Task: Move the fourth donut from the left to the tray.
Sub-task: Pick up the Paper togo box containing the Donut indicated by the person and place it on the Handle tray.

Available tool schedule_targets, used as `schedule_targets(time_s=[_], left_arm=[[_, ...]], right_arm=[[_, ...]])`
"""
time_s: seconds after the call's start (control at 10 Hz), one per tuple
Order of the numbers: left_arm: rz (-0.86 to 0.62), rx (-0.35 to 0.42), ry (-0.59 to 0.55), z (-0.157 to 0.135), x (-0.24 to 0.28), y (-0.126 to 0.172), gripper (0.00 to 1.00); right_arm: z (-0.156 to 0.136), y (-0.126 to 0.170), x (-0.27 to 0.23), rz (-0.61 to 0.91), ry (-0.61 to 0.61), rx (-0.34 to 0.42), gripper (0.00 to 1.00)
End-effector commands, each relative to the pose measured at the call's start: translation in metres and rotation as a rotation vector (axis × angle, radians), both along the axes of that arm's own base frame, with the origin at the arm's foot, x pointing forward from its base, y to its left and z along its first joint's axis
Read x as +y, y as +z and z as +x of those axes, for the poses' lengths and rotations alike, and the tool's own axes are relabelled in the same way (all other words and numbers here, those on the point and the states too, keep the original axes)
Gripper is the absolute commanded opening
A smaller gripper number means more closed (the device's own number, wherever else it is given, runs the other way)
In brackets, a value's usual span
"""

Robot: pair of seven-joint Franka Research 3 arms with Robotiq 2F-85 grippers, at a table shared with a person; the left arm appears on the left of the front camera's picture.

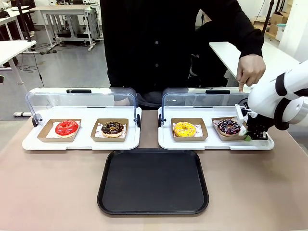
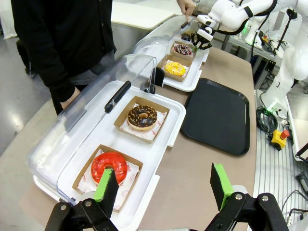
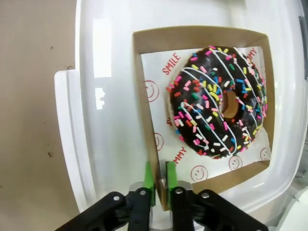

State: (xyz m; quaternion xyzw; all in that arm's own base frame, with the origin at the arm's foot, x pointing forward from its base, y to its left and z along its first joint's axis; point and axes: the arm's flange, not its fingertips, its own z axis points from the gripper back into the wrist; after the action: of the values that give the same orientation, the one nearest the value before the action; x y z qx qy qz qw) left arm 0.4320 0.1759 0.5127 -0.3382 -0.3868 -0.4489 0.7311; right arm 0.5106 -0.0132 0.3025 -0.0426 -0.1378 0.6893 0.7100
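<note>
1. The tray (image 1: 153, 182) is recorded at the near centre of the table, bare.
2. The fourth donut (image 3: 216, 101) is found in its cardboard holder (image 3: 202, 34), at the right end of the right-hand white tray (image 1: 166, 140).
3. The right gripper (image 3: 160, 177) is seen pinched almost closed on the holder's wall. The donut lies just ahead of the jaws, untouched.
4. The left gripper (image 2: 163, 185) is noted wide open and empty, well apart, so the right arm is judged nearer.
</note>
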Motion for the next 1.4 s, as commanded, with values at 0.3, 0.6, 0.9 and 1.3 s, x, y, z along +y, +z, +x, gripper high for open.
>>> schedule_targets(time_s=[0.3,0.6,0.9,1.3], left_arm=[[-0.002,0.005,-0.009,-0.001,-0.001,0.001,1.00],[-0.002,0.005,-0.009,-0.001,-0.001,0.001,1.00],[-0.002,0.005,-0.009,-0.001,-0.001,0.001,1.00],[-0.002,0.005,-0.009,-0.001,-0.001,0.001,1.00]], right_arm=[[0.009,0.011,0.005,0.032,-0.041,0.052,0.00],[-0.001,0.001,0.002,-0.005,0.019,0.014,0.00],[-0.021,0.037,0.010,-0.005,-0.001,-0.052,0.02],[-0.074,0.076,0.047,0.002,-0.019,-0.065,0.02]])
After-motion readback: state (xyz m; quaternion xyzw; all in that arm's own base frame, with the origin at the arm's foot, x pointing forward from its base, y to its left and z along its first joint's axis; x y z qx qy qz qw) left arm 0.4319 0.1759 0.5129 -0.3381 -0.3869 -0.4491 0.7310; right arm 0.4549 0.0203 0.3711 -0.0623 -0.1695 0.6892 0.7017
